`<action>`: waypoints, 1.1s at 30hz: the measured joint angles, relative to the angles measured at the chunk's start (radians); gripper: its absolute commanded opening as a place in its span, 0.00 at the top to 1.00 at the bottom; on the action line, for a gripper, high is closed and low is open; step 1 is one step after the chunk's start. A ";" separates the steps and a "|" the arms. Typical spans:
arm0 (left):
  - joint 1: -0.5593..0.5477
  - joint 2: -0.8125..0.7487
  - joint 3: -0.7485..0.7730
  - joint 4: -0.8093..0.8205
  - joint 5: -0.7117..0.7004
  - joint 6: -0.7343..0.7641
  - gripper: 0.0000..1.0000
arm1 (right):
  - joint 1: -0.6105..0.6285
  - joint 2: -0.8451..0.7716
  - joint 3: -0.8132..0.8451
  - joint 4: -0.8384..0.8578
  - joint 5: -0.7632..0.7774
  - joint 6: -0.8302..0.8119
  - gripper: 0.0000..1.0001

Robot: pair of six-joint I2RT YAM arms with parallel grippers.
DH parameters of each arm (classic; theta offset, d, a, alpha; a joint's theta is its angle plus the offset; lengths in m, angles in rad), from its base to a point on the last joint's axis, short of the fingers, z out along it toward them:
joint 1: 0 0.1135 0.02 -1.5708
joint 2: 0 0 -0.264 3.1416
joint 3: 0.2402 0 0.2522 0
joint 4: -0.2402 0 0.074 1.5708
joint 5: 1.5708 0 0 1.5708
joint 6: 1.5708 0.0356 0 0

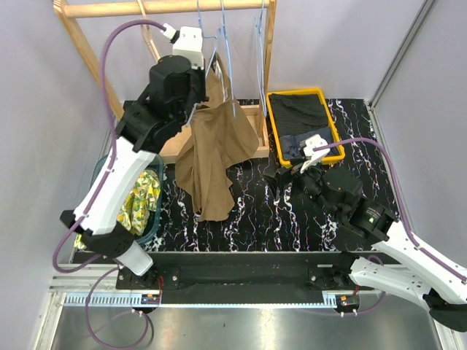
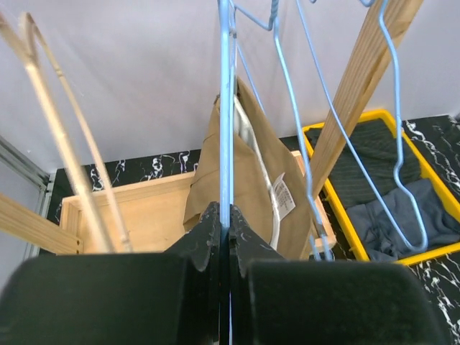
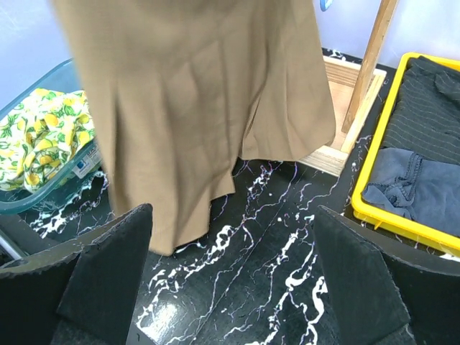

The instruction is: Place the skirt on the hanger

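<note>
Both jaws of the left gripper [image 2: 224, 215] pinch tight on a blue hanger [image 2: 226, 108] under the rack [image 1: 168, 7]. The brown skirt [image 1: 211, 157] hangs at that hanger, its hem over the table [image 1: 255, 219]. The right gripper [image 3: 233, 212] gapes wide and empty near the bin [image 1: 271, 124].

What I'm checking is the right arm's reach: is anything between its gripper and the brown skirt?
Nothing visible. The open right gripper faces the skirt across the table; the teal bin lies off to one side and the yellow tray to the other, both clear of the line.
</note>
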 measured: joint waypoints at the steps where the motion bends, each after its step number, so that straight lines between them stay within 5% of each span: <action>1: 0.006 0.022 0.012 0.006 0.002 -0.001 1.00 | 0.000 0.000 -0.002 0.000 0.000 0.002 0.00; 19: 0.218 0.180 0.090 0.048 0.109 -0.150 0.98 | 0.000 -0.024 -0.022 -0.001 0.008 0.019 0.00; 20: 0.220 0.180 0.090 0.048 0.117 -0.155 0.86 | 0.000 -0.024 -0.023 -0.001 0.012 0.022 0.00; 24: 0.225 0.180 0.082 0.077 0.135 -0.174 0.65 | 0.000 -0.023 -0.025 -0.001 0.018 0.025 0.00; 30: 0.237 0.170 0.061 0.116 0.140 -0.167 0.55 | 0.000 -0.022 -0.025 -0.002 0.018 0.030 0.00; 33: 0.238 0.149 0.048 0.117 0.146 -0.166 0.36 | 0.000 -0.022 -0.025 -0.002 0.018 0.033 0.00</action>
